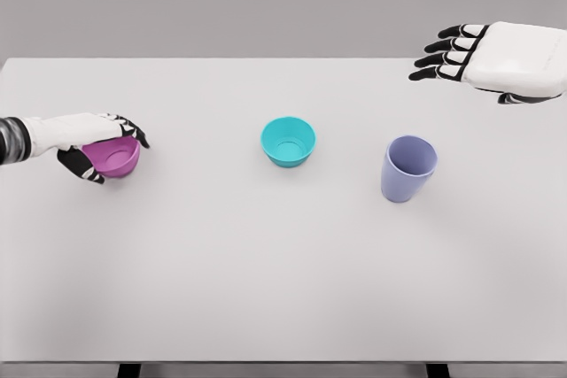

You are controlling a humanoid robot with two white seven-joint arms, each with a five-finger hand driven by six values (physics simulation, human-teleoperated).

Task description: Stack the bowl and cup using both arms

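On the white desk point(266, 263) the left hand point(93, 135) curls its fingers point(133, 130) around a magenta bowl point(113, 157) at the left; a teal bowl point(288, 141) sits mid-desk, a lavender cup point(407, 168) upright to its right; the right hand point(496, 64) hovers flat, fingers extended, over the far right edge.

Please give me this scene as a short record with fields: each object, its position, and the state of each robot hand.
table: white table
pink bowl: far left, upright
teal bowl: centre, upright, untouched
purple cup: right of teal bowl, upright, untouched
left robot hand: fingers around pink bowl
right robot hand: above far right edge, fingers extended, empty
stacking: not yet done
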